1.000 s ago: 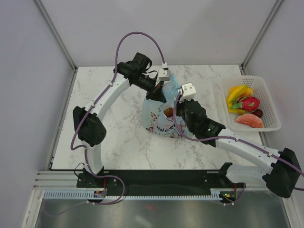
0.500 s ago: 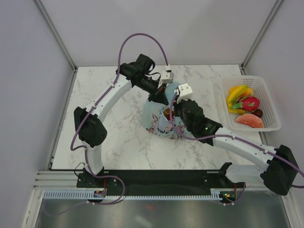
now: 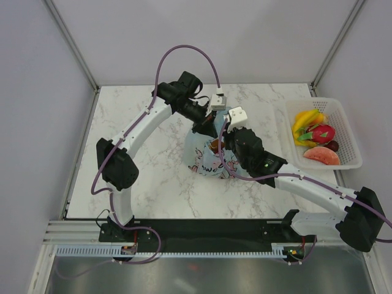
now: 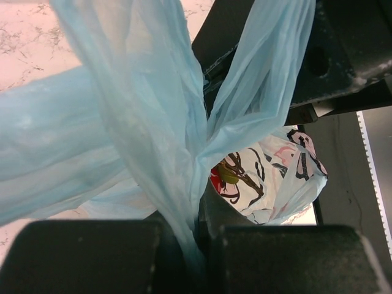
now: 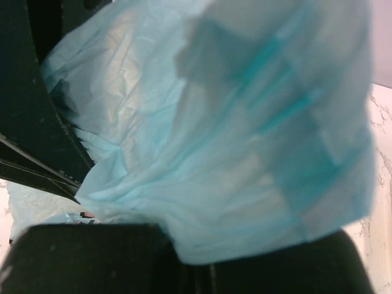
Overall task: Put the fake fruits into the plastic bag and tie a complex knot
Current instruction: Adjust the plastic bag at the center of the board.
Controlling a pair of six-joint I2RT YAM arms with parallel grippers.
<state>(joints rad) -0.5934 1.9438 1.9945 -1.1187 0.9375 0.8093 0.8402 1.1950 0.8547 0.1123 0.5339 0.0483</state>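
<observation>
Plastic bag (image 3: 204, 158) is sitting mid-way across the marble table (image 3: 141, 184), with its printed panel facing me at 6 o'clock, and both arms are working its handles. The right gripper (image 3: 223, 133), the nearer one, is clamped shut on a bunched fold of blue film that is filling its wrist view. Over the last second it has been sliding in from 3 o'clock, closing the gap to the left gripper (image 3: 208, 127). That one is pinching one handle loop (image 4: 153, 122) tight between its fingers (image 4: 92, 257). The second loop (image 4: 263, 73) is crossing it, so I'm reading this as the first wrap of the knot taking shape.

The bag is standing roughly upright, its long axis running from the table up into the gathered handles and leaning slightly toward 12 o'clock. Something red and green (image 4: 223, 173) is showing through the film.

Further out at 3 o'clock, the white mesh basket (image 3: 352, 138) is holding bananas (image 3: 304, 119), a dragon fruit (image 3: 321, 132), an orange-red slice (image 3: 321, 156) and a dark ball (image 3: 332, 146). I'm judging that the tying is getting ahead of the loading.
</observation>
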